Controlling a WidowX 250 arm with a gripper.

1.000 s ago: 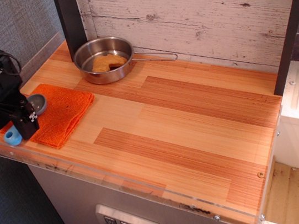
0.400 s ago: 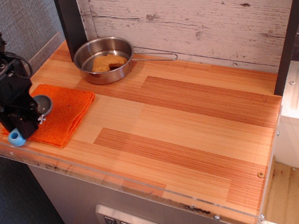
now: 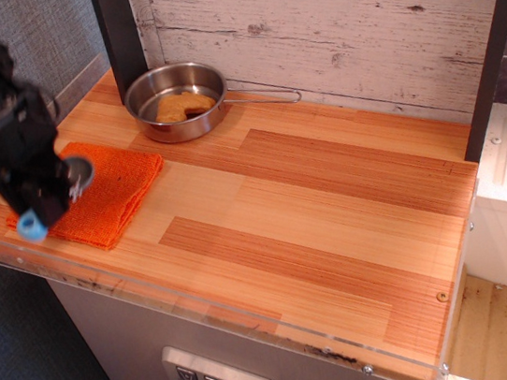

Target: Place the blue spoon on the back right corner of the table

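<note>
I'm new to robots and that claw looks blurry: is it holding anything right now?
Gripper: closed on the blue spoon, lifted a little above the orange cloth at the table's left end.

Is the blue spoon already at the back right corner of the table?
No. The blue spoon is at the front left, over the orange cloth, with the gripper around its handle; the table is bare at the back right.

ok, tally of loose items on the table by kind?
Spoon: 1, blue spoon, in the tool
Cloth: 1, orange cloth
Pan: 1, steel pan
Food piece: 1, yellow-brown piece in the pan
Total: 4
</note>
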